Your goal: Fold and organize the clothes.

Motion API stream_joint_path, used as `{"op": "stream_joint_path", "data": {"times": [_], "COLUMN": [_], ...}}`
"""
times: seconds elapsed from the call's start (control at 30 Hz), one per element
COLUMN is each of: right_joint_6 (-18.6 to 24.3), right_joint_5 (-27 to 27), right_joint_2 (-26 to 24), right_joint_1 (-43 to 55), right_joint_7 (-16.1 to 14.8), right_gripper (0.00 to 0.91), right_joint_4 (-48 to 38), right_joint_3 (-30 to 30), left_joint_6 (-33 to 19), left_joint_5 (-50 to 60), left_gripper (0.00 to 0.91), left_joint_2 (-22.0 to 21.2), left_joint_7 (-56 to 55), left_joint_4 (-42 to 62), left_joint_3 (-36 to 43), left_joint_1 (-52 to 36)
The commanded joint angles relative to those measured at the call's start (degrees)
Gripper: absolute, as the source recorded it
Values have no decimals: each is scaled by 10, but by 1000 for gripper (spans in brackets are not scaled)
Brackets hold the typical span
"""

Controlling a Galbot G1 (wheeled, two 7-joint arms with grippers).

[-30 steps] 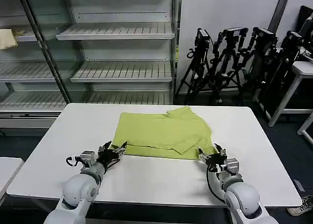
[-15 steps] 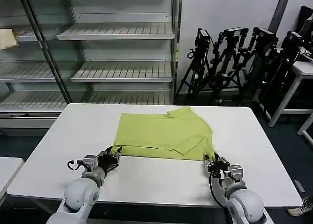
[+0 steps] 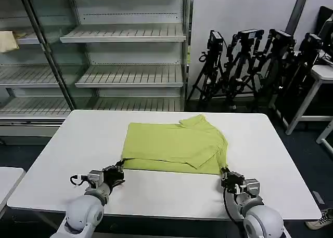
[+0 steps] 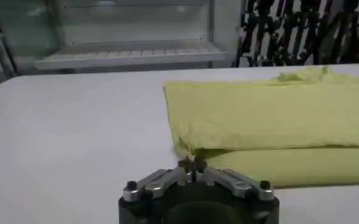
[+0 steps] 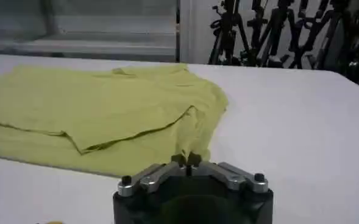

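Note:
The clothes are one lime-green T-shirt [image 3: 174,144] lying partly folded in the middle of the white table [image 3: 73,139], a sleeve folded over at its right. My left gripper [image 3: 116,172] is shut on the shirt's near left corner, and the left wrist view shows the fabric [image 4: 270,115] pinched between the fingertips of the left gripper [image 4: 191,163]. At the near right corner, my right gripper [image 3: 225,174] is shut on the hem. In the right wrist view a strip of the shirt [image 5: 106,109] is drawn taut into the right gripper [image 5: 187,159].
Metal shelving [image 3: 125,35] stands behind the table, with a pale yellow cloth [image 3: 6,40] on a left shelf. Black tripods [image 3: 250,61] crowd the back right. Another white table [image 3: 322,71] stands at the far right, and a low one [image 3: 8,178] at the near left.
Both grippers were open at the shirt's near hem; they have shut on its corners and drawn back toward the table's near edge, pulling the hem with them.

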Motion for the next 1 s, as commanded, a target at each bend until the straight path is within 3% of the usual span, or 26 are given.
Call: {"op": "stream_joint_path", "data": {"times": [0.03, 0.2, 0.47, 0.5, 0.6, 0.87, 1.0], "right_joint_6": [7, 38, 58, 61, 72, 82, 74], "right_joint_5": [-23, -79, -112, -113, -118, -115, -99], "right_joint_2": [2, 5, 13, 13, 14, 9, -7], "right_joint_1": [-86, -174, -266, -275, -286, -307, -274], "right_joint_7": [-2, -9, -4, -1, 14, 16, 9], "right_gripper": [0, 0, 30, 907, 907, 907, 907], "right_joint_4": [88, 136, 178, 180, 183, 252, 279], "right_joint_3": [9, 21, 39, 39, 36, 68, 99], "left_joint_6": [1, 0, 0, 0, 1, 1, 0], "left_joint_5": [32, 34, 49, 54, 81, 142, 156], "left_gripper": [0, 0, 30, 907, 907, 907, 907], "left_joint_2": [4, 15, -3, -1, 2, -1, 3], "left_joint_7": [13, 22, 18, 19, 20, 26, 23], "left_joint_4": [-102, -170, -194, -196, -209, -280, -295], "left_joint_3": [-42, -90, -92, -93, -91, -93, -86], "left_joint_1": [125, 211, 239, 242, 262, 286, 247]}}
